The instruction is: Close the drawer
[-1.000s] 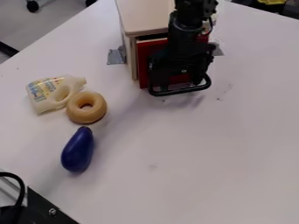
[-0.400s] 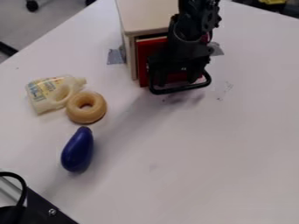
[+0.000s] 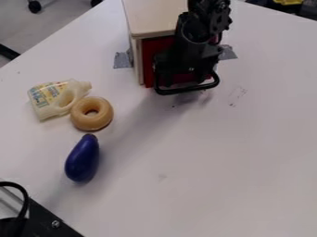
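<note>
At the top middle stands a light wooden cabinet (image 3: pixel 155 17) with a red-fronted drawer (image 3: pixel 148 58). The red front sits nearly flush with the cabinet's front edge; whether a small gap is left, I cannot tell. A black bar handle (image 3: pixel 189 89) sticks out from the lower part of the front. My gripper (image 3: pixel 186 74) is right at the drawer front, just behind the handle bar, and covers much of the red face. How its lower end meets the front and handle is hard to make out.
Left of the cabinet lie a cream bottle (image 3: pixel 53 99), a tan ring (image 3: pixel 91 114) and a blue eggplant (image 3: pixel 82 159). Grey tape (image 3: pixel 123 59) holds the cabinet's side. A black and metal fixture (image 3: pixel 46 220) occupies the lower left corner.
The drawer front and its handle have moved back toward the cabinet, narrowing the gap at the top. My gripper has moved back with them.
</note>
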Tool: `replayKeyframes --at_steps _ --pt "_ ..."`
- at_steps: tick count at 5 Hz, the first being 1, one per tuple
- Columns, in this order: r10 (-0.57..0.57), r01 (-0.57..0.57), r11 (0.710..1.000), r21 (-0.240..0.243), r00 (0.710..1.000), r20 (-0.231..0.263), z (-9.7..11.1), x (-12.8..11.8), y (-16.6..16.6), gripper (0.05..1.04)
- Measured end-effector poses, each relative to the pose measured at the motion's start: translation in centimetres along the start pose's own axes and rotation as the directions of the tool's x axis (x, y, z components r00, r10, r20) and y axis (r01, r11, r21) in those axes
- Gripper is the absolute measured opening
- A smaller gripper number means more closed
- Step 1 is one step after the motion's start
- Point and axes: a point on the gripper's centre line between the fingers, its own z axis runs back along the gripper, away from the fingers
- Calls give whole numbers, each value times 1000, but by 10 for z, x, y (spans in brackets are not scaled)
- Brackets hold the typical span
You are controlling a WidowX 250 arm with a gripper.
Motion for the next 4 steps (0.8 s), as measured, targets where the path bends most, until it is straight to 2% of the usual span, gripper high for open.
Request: replayKeyframes --at_steps 2,4 --pt "6 -8 1000 -18 997 -80 7 -3 -1 999" --pt "-12 7 997 -77 998 -68 50 1 -2 999"
